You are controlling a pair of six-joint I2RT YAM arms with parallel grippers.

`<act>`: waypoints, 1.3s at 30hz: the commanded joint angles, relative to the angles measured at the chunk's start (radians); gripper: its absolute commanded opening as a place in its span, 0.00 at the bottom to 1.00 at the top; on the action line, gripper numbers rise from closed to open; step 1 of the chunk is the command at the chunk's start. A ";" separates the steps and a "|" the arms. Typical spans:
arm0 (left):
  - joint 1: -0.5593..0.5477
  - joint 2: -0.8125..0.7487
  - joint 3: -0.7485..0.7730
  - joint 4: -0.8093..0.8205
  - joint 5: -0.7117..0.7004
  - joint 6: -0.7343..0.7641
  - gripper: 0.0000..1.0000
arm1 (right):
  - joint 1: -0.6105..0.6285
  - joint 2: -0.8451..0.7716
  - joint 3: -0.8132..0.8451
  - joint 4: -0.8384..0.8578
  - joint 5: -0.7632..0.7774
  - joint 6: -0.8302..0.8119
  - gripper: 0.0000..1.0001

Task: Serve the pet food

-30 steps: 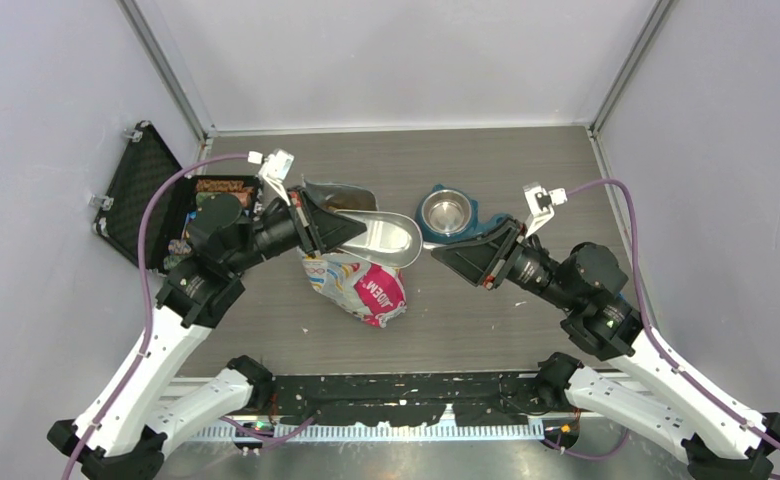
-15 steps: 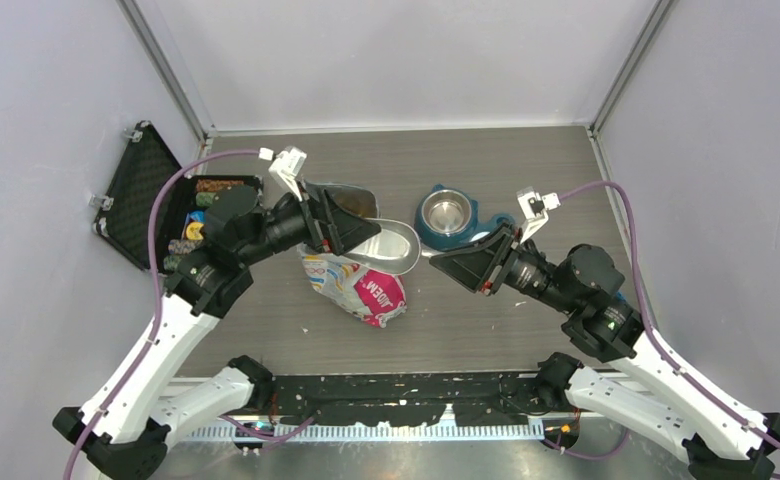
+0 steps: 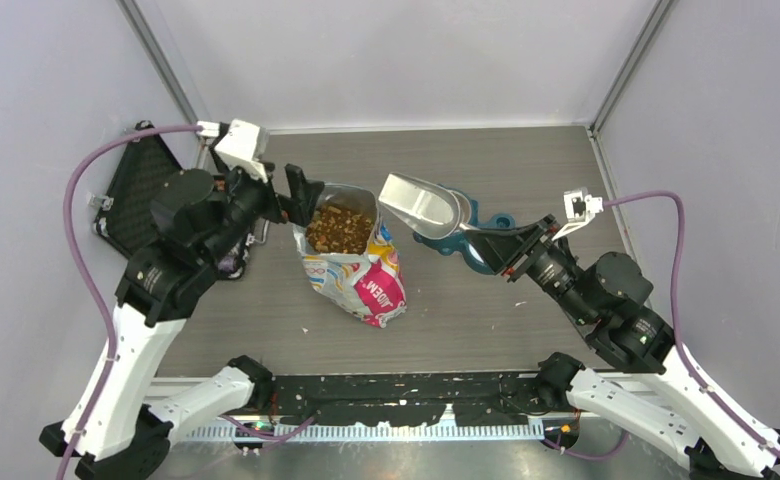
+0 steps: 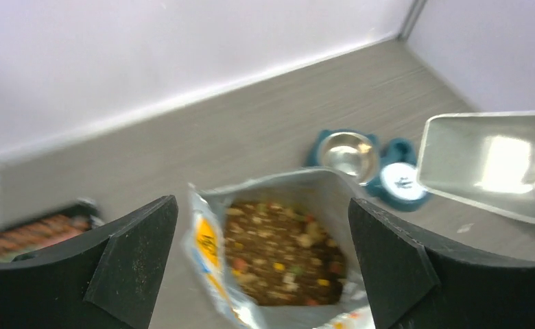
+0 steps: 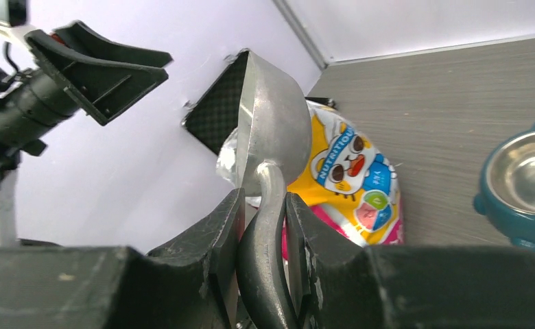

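Note:
The open bag (image 3: pixel 361 285) stands mid-table, its mouth full of brown pet food (image 3: pixel 338 228) with some coloured bits. My left gripper (image 3: pixel 304 197) hovers open just left of the mouth; in the left wrist view the pet food (image 4: pixel 285 250) lies between and below the spread fingers (image 4: pixel 134 257), which hold nothing. My right gripper (image 3: pixel 478 243) is shut on the handle of the metal scoop (image 3: pixel 421 205), which hangs above the teal-based steel bowl (image 3: pixel 496 218). The scoop (image 4: pixel 498 164) looks empty. In the right wrist view the scoop's handle (image 5: pixel 265 226) is pinched between both fingers.
An open black case (image 3: pixel 136 190) with small items leans by the left wall, behind my left arm. The bowl (image 5: pixel 525 185) sits right of the bag (image 5: pixel 347 178). Pale walls close in the back and both sides.
My left gripper let go of the scoop, opened wide and drew back to the left. The right gripper carried the scoop to the right, uncovering the bag's mouth.

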 commanded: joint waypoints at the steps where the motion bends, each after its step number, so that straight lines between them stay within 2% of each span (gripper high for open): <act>1: 0.008 0.128 0.065 -0.090 0.011 0.499 0.99 | -0.002 0.008 0.052 -0.020 0.116 -0.065 0.05; 3: 0.018 0.178 0.087 -0.072 0.079 0.638 0.99 | -0.002 0.006 0.050 -0.033 0.136 -0.071 0.05; 6: 0.060 0.245 0.154 -0.185 0.316 0.818 0.99 | -0.003 0.003 0.046 -0.052 0.158 -0.083 0.05; 8: 0.092 0.264 0.160 -0.238 0.417 0.903 0.99 | -0.004 -0.004 0.048 -0.061 0.162 -0.089 0.05; 12: 0.095 0.324 0.168 -0.277 0.463 0.992 0.99 | -0.005 -0.011 0.056 -0.085 0.157 -0.091 0.05; 19: 0.086 0.516 0.352 -0.486 0.584 1.122 0.99 | -0.005 -0.029 0.044 -0.090 0.163 -0.077 0.05; 23: 0.037 0.594 0.403 -0.544 0.521 1.168 0.96 | -0.005 -0.058 0.037 -0.091 0.180 -0.076 0.05; 27: -0.003 0.652 0.434 -0.554 0.500 1.183 0.81 | -0.004 -0.071 0.031 -0.090 0.187 -0.073 0.05; 29: -0.013 0.679 0.451 -0.570 0.519 1.201 0.67 | -0.005 -0.072 0.031 -0.094 0.189 -0.076 0.05; 30: -0.017 0.689 0.458 -0.583 0.527 1.217 0.57 | -0.005 -0.073 0.031 -0.095 0.190 -0.077 0.05; 31: -0.023 0.699 0.468 -0.591 0.521 1.223 0.40 | -0.005 -0.074 0.032 -0.097 0.191 -0.079 0.05; 32: -0.027 0.710 0.476 -0.578 0.503 1.202 0.07 | -0.004 -0.077 0.032 -0.098 0.194 -0.081 0.05; 33: -0.030 0.719 0.484 -0.545 0.472 1.147 0.00 | -0.005 -0.079 0.031 -0.098 0.198 -0.084 0.05; 35: -0.029 0.736 0.512 -0.499 0.422 1.057 0.00 | -0.005 -0.085 0.030 -0.098 0.208 -0.090 0.05; 37: -0.027 0.727 0.508 -0.377 0.337 0.897 0.00 | -0.005 -0.090 0.029 -0.098 0.221 -0.096 0.05; 39: -0.024 0.698 0.470 -0.179 0.146 0.721 0.00 | -0.004 -0.094 0.024 -0.096 0.231 -0.103 0.05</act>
